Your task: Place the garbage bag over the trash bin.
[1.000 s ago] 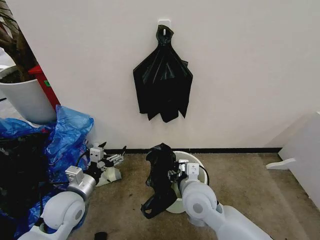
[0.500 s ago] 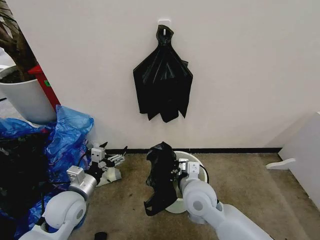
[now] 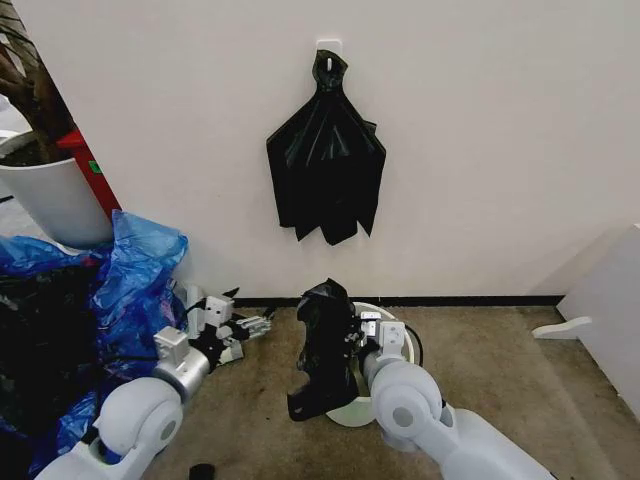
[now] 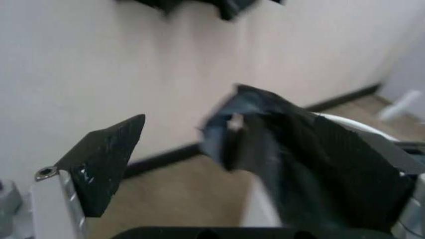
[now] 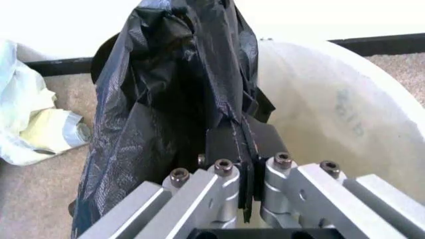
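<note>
Head view shows the right claw (image 3: 352,342) low over the floor beside the wall, its fingers pressed together on a fold of the garbage bag (image 3: 325,350), which hangs crumpled and bunched from the grip. The bag's bulk drapes down on the outer side of the trash bin (image 3: 392,322), the side toward the robot's left, with its lower end trailing close to the brown carpet (image 3: 490,360); it covers part of the bin's rim there but is not spread over the opening. Right wrist view gives the grip plainly: the two dark pads meet with a thin seam of black plastic (image 5: 172,104) pinched between them, and the cream-white inner wall of the bin (image 5: 339,114) curves away just beside the claw (image 5: 244,149). The left claw (image 3: 252,325) hovers near the floor to the left of the bag, apart from it, pointing toward it; in the left wrist view one dark triangular finger (image 4: 106,159) stands well away from the black shape on the other side, so the jaws look spread wide, with the bag (image 4: 279,149) and a pale edge of the bin (image 4: 359,127) ahead of them. On the wall above hangs a fan-shaped bunch of black bags (image 3: 325,165), and bright blue plastic bags (image 3: 135,270) lie heaped at the left beside a white plant pot (image 3: 50,200).
</note>
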{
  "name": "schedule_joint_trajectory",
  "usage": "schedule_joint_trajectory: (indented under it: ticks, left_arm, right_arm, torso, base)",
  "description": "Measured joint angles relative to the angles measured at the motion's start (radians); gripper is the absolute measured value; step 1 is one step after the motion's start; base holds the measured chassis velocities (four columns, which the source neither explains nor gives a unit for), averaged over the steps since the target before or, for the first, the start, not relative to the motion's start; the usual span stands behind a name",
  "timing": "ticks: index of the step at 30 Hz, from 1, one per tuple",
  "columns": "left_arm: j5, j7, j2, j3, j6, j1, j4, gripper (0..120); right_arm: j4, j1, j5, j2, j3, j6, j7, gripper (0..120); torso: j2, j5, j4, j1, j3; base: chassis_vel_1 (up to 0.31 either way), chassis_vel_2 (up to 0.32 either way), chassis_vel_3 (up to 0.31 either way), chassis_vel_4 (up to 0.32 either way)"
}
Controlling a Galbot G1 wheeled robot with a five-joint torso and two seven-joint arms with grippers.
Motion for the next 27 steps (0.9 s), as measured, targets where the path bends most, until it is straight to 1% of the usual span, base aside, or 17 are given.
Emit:
schedule_joint_trajectory:
  ticks: [1, 3, 4, 7, 9, 12, 14, 16, 17, 19, 27]
  left_arm:
    - [-0.038, -0.019, 0.006, 0.047, 0.021, -0.028, -0.002, 100]
    - [-0.089, -0.046, 0.009, 0.109, 0.055, -0.07, -0.007, 100]
    - [-0.089, -0.046, 0.009, 0.109, 0.055, -0.07, -0.007, 100]
    - [-0.154, -0.104, 0.006, 0.198, 0.092, -0.149, 0.003, 100]
    - [-0.178, -0.147, 0.0, 0.242, 0.111, -0.204, 0.02, 100]
    - [-0.183, -0.167, -0.003, 0.26, 0.12, -0.227, 0.029, 100]
    - [-0.188, -0.214, -0.01, 0.294, 0.136, -0.269, 0.047, 100]
    - [-0.201, -0.291, -0.024, 0.328, 0.191, -0.316, 0.065, 100]
    - [-0.201, -0.291, -0.024, 0.328, 0.191, -0.316, 0.065, 100]
    - [-0.21, -0.335, -0.031, 0.347, 0.227, -0.342, 0.073, 100]
    - [-0.23, -0.373, -0.037, 0.392, 0.273, -0.377, 0.081, 100]
  right_arm:
    - [0.003, -0.001, 0.0, -0.004, 0.003, -0.002, 0.0, 0]
    - [0.005, -0.001, 0.001, -0.009, 0.004, -0.003, 0.0, 0]
    - [0.005, -0.001, 0.001, -0.009, 0.004, -0.003, 0.0, 0]
    - [0.012, -0.002, 0.009, -0.014, 0.005, -0.006, 0.0, 0]
    - [0.014, -0.002, 0.012, -0.015, 0.007, -0.007, 0.0, 0]
    - [0.015, -0.002, 0.014, -0.016, 0.009, -0.007, 0.0, 0]
    - [0.015, -0.001, 0.017, -0.017, 0.012, -0.007, -0.001, 0]
    - [0.015, -0.002, 0.02, -0.018, 0.018, -0.009, -0.003, 0]
    - [0.015, -0.002, 0.02, -0.018, 0.018, -0.009, -0.003, 0]
    - [0.011, -0.004, 0.021, -0.018, 0.024, -0.009, -0.006, 0]
    - [0.007, -0.006, 0.02, -0.013, 0.025, -0.01, -0.007, 0]
  torso:
    - [0.0, -0.0001, 0.0, 0.0, 0.0]
    - [0.0, 0.0001, -0.0001, 0.0, 0.0]
    - [0.0, 0.0001, -0.0001, 0.0, 0.0]
    - [0.0, 0.0001, 0.0, 0.0, 0.0]
    - [0.0, -0.0001, -0.0001, 0.0, 0.0]
    - [0.0, 0.0, -0.0002, 0.0, 0.0]
    - [0.0, 0.0, -0.0001, 0.0, 0.0]
    - [0.0, 0.0, -0.0001, 0.0, 0.0]
    - [0.0, 0.0, -0.0001, 0.0, 0.0]
    - [0.0, 0.0001, -0.0001, 0.0, 0.0]
    - [0.0, 0.0, 0.0, 0.0, 0.0]
  base:
    - [0.0, 0.0, 0.0, 0.0]
    - [0.0, 0.0, 0.0, 0.0]
    - [0.0, 0.0, 0.0, 0.0]
    - [0.0, 0.0, 0.0, 0.0]
    - [0.0, 0.0, 0.0, 0.0]
    - [0.0, 0.0, 0.0, 0.0]
    - [0.0, 0.0, 0.0, 0.0]
    - [0.0, 0.0, 0.0, 0.0]
    - [0.0, 0.0, 0.0, 0.0]
    - [0.0, 0.0, 0.0, 0.0]
    - [0.0, 0.0, 0.0, 0.0]
